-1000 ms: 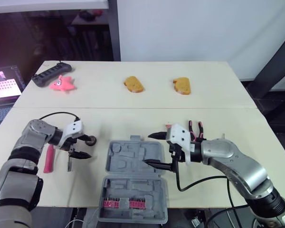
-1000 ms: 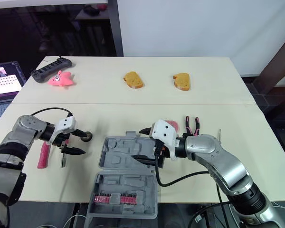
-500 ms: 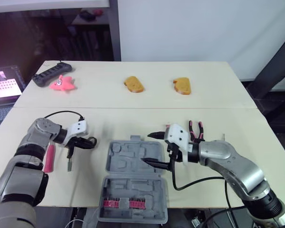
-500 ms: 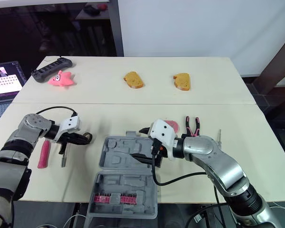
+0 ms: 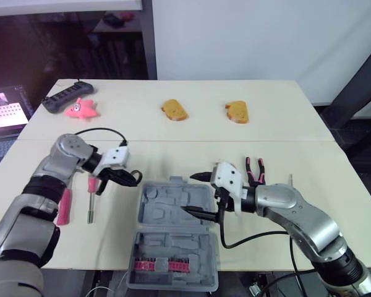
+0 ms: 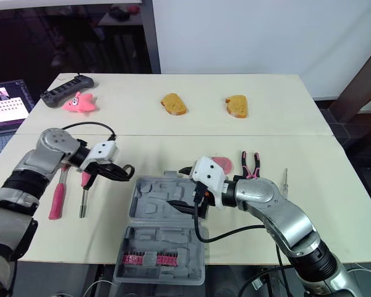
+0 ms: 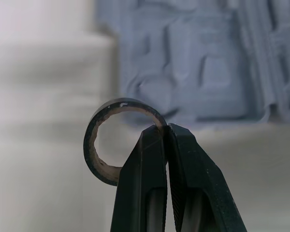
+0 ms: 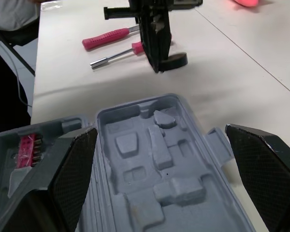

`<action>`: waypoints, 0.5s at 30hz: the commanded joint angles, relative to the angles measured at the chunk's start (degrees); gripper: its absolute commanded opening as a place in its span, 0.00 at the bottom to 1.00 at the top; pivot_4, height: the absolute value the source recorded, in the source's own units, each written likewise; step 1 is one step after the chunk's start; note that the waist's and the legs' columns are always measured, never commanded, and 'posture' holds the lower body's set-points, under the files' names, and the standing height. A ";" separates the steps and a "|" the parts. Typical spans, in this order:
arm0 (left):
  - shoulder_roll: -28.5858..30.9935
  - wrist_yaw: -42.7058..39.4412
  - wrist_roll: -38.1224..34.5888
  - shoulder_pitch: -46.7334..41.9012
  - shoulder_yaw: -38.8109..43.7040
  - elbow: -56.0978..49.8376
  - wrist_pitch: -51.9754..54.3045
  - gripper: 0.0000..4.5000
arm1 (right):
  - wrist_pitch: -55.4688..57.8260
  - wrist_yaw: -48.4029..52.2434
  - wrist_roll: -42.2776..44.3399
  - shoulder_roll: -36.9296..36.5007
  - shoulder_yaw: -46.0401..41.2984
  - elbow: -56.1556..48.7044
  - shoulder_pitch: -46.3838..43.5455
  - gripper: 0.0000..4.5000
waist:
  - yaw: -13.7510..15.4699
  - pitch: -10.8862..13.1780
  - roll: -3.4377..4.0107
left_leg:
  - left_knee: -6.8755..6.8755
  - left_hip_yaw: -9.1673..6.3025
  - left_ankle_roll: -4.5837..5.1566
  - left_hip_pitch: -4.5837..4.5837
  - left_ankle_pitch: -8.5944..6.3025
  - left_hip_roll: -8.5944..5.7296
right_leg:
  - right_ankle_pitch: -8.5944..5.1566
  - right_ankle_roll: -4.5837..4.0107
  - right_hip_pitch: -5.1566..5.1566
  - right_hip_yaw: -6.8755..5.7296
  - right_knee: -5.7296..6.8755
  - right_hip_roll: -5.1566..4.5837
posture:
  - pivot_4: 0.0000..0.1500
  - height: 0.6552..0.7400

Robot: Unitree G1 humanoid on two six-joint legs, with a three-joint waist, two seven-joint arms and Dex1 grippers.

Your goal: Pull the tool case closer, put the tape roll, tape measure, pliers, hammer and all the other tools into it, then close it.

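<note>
The left hand [image 7: 166,128] pinches the rim of the tape roll [image 7: 93,150], its wrist view shows. The head views place it just left of the case [image 5: 167,207], unlidded on the table [image 5: 266,124], where the right hand [image 5: 195,193] hovers, spread wide.

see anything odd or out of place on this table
Yes. A bread-like piece, a second bread-like piece and a pink toy lie at the far side of the table, beyond the tool case; none looks like a tool. Nothing appears spilled or broken.

no readable text, labels or numbers on any tool or surface
</note>
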 commanded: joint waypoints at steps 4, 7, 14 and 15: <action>-2.00 -0.21 0.21 -2.92 -6.55 -0.17 0.21 0.00 | 0.44 -0.75 -0.18 0.64 -0.16 -2.74 0.06 1.00 | 0.16 0.00 0.00 | 0.02 -0.02 0.00 -0.01 0.00 0.00 | 0.00 0.00 0.01 0.00 0.00 0.01 | 1.00 1.00; -3.80 -0.21 1.51 -3.60 -6.81 1.88 -0.86 0.00 | 0.78 -1.31 -0.15 0.81 -0.40 -3.19 0.26 1.00 | 0.16 0.00 0.00 | 0.03 -0.02 0.00 -0.02 0.00 0.00 | 0.00 0.00 0.00 -0.01 0.00 0.01 | 1.00 1.00; -5.91 -0.21 4.48 -4.64 -8.57 4.82 -3.69 0.00 | 1.59 -2.44 -0.01 1.00 -0.76 -4.20 0.81 1.00 | 0.13 0.00 0.00 | 0.02 -0.02 0.00 -0.02 0.00 0.00 | 0.00 0.00 0.00 -0.01 0.00 0.01 | 1.00 1.00; -6.05 -0.21 5.03 -4.75 -8.60 5.31 -4.36 0.00 | 1.69 -2.57 0.01 1.03 -0.81 -4.31 0.85 1.00 | 0.12 0.00 0.00 | 0.02 -0.02 0.01 -0.02 0.00 0.00 | 0.00 0.00 0.00 -0.01 0.00 0.01 | 1.00 1.00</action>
